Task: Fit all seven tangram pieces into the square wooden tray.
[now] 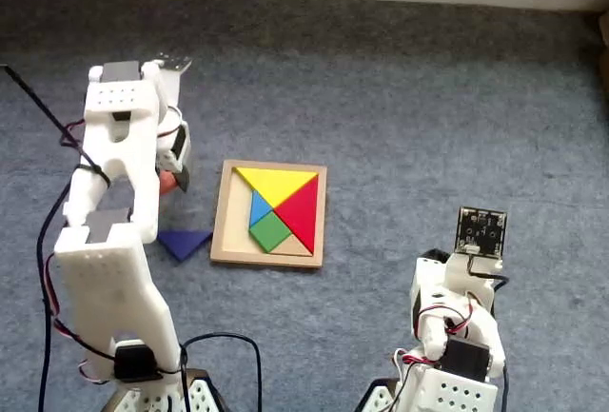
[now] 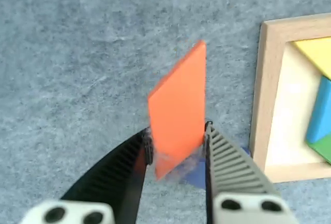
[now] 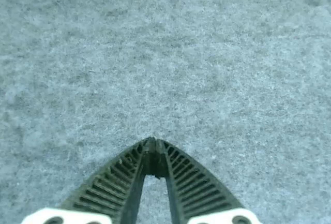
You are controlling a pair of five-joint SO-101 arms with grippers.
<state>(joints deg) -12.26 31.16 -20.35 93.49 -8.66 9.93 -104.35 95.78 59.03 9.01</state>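
Observation:
The square wooden tray (image 1: 221, 231) lies mid-table holding a yellow triangle (image 1: 276, 184), a red triangle (image 1: 302, 210), a light blue piece (image 1: 258, 210) and a green square (image 1: 270, 232). My left gripper (image 2: 178, 144) is shut on an orange parallelogram (image 2: 178, 110), held tilted above the carpet just left of the tray (image 2: 266, 100). In the high view the orange piece (image 1: 167, 182) peeks out beside the left arm. A dark blue triangle (image 1: 185, 242) rests on the carpet left of the tray. My right gripper (image 3: 154, 149) is shut on nothing, low at the front right.
Grey-blue carpet covers the whole table. The tray's left strip and bottom edge show bare wood (image 1: 231, 226). The right arm (image 1: 457, 317) sits folded near the front edge, well away from the tray.

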